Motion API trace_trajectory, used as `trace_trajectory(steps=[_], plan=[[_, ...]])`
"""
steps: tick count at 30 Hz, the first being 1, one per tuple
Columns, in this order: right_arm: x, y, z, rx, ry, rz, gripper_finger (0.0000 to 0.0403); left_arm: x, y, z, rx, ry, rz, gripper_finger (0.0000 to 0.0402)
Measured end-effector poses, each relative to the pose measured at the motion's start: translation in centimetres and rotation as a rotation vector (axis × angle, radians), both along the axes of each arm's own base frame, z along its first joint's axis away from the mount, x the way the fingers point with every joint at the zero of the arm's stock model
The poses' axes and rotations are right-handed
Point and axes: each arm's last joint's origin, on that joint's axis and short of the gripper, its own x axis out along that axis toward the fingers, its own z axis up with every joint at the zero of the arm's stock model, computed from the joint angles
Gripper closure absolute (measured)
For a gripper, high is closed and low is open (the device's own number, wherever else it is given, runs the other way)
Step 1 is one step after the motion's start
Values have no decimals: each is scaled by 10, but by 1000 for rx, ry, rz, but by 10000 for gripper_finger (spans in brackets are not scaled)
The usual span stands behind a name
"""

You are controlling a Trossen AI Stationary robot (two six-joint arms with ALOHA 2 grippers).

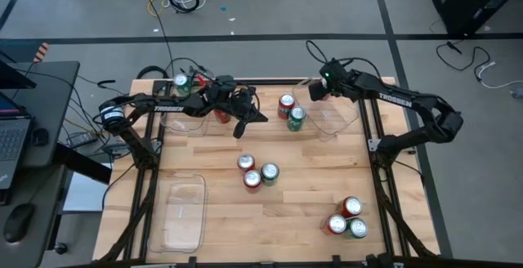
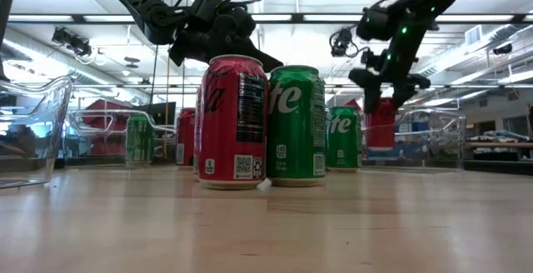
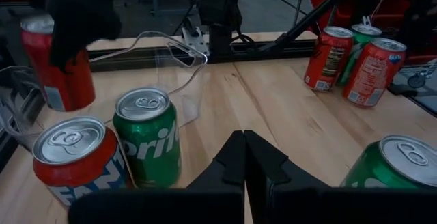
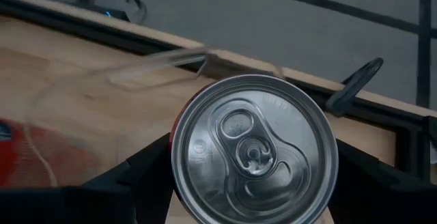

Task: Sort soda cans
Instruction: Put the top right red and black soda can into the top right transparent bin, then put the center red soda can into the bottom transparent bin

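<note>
My right gripper (image 1: 317, 91) is at the far right of the table, shut on a red soda can (image 2: 379, 123) over a clear tray (image 1: 339, 119). My left gripper (image 1: 245, 123) hangs shut and holds nothing, left of a red can (image 1: 286, 103) and a green can (image 1: 296, 118) that stand upright on the wood. Three more cans (image 1: 256, 171) stand at the table's middle. Another three (image 1: 347, 219) stand at the near right. A green can (image 1: 181, 84) is at the far left tray (image 1: 192, 119). My right gripper has the red can pinched between its two fingers (image 4: 140, 173), one on each side of the wall just under the silver top's rim (image 4: 183, 149). The fingers come from above, slanting down. The can hangs upright, its base a little above the tray's floor in the low view.
An empty clear tray (image 1: 184, 211) lies at the near left. A dark frame rail (image 1: 270, 80) runs along the table's far edge. Bare wood (image 1: 270, 227) lies between the middle cans and the near edge. A desk with a laptop (image 1: 16, 137) stands left of the table.
</note>
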Motion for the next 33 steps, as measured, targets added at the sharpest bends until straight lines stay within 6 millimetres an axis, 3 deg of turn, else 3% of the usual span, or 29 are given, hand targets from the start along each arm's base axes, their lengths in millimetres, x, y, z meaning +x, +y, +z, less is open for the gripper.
trace_trajectory(steps=[8, 15, 22, 33], plan=[[10, -21, -31, 51, 43, 5, 113, 0, 0, 0, -6, 2, 5, 401], [14, -27, -36, 47, 41, -3, 104, 0, 0, -1, -14, 17, 6, 401], [8, -21, -23, 19, 36, 24, 49, -1, 0, -3, -23, 31, 6, 401], [-4, -10, 10, -90, 2, 93, 43, -1, 0, -2, -22, 28, 7, 401]])
